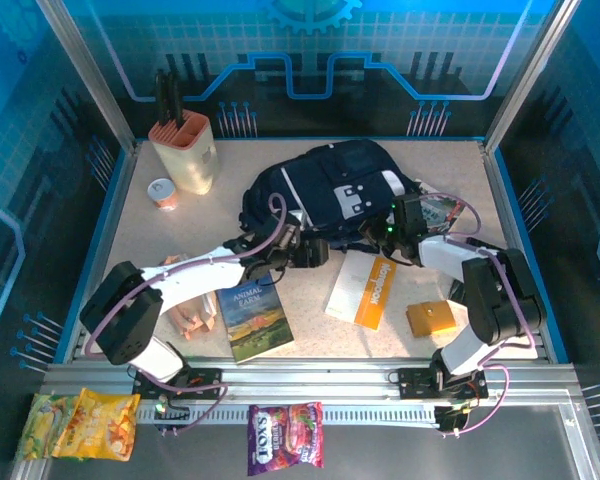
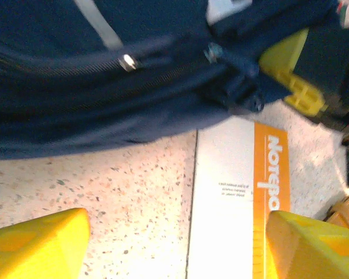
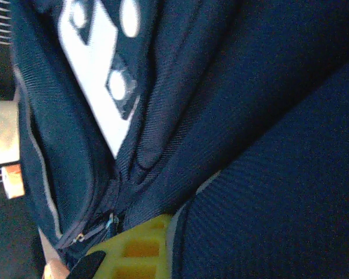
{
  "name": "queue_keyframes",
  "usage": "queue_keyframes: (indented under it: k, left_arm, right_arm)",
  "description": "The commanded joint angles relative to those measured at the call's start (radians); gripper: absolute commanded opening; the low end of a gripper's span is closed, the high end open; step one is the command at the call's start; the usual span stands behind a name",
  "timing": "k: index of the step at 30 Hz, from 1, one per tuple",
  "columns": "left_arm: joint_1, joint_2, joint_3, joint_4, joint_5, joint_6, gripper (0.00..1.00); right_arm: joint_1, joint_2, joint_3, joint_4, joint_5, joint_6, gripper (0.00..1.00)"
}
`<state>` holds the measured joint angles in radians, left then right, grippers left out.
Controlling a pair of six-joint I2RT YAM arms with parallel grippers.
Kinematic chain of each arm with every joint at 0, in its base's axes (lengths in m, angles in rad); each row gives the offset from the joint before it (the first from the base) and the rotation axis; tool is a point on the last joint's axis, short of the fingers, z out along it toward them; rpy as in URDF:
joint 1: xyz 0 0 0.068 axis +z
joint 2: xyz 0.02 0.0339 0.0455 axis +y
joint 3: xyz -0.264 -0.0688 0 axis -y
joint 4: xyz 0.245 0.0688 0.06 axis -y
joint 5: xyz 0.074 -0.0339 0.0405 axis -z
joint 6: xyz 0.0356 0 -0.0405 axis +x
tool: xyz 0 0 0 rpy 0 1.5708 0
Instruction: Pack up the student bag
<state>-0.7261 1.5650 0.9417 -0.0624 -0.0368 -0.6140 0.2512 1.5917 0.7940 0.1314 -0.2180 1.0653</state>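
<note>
The student bag [image 1: 330,185] lies at the back middle of the table, dark navy with a pale stripe and grey buckle patches. My left gripper [image 1: 315,250] hovers low at its front edge. In the left wrist view that gripper [image 2: 174,250] is open, its yellow fingertips [image 2: 38,244] wide apart over bare table and a white-and-orange notebook [image 2: 238,192], with the bag [image 2: 104,75] just ahead. My right gripper [image 1: 395,228] is at the bag's right side. In the right wrist view it [image 3: 177,247] is shut on a fold of the bag's fabric [image 3: 250,174]; one yellow finger [image 3: 139,250] shows and the cloth covers the other.
The notebook [image 1: 365,288] lies in front of the bag, an "Animal Farm" book [image 1: 255,318] to its left, an orange box [image 1: 430,318] to its right. A beige holder with dark handles [image 1: 185,150] and a small can [image 1: 162,193] stand back left. Wooden pieces [image 1: 190,320] sit near the left arm.
</note>
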Motion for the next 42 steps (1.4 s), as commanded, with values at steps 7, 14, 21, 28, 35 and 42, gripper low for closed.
queue_keyframes:
  k: [7, 14, 21, 28, 35, 42]
  left_arm:
    - [-0.056, 0.127, 0.098, 0.059, -0.101, 0.071, 0.64]
    - [-0.079, 0.189, 0.172, 0.088, -0.207, 0.082, 0.54]
    - [-0.081, 0.232, 0.251, 0.084, -0.317, 0.089, 0.39]
    - [-0.077, 0.269, 0.344, 0.014, -0.362, 0.066, 0.32]
    - [-0.057, 0.281, 0.409, -0.035, -0.378, 0.057, 0.32]
    - [-0.047, 0.298, 0.430, -0.035, -0.355, 0.075, 0.28]
  right_arm:
    - [0.061, -0.093, 0.140, -0.019, -0.019, -0.012, 0.05]
    - [0.072, -0.075, 0.202, -0.026, -0.041, 0.019, 0.05]
    - [0.073, -0.061, 0.252, -0.032, -0.064, 0.047, 0.04]
    - [0.074, -0.062, 0.261, -0.028, -0.078, 0.055, 0.04]
    - [0.075, -0.062, 0.257, -0.026, -0.086, 0.060, 0.04]
    - [0.075, -0.062, 0.258, -0.023, -0.093, 0.062, 0.04]
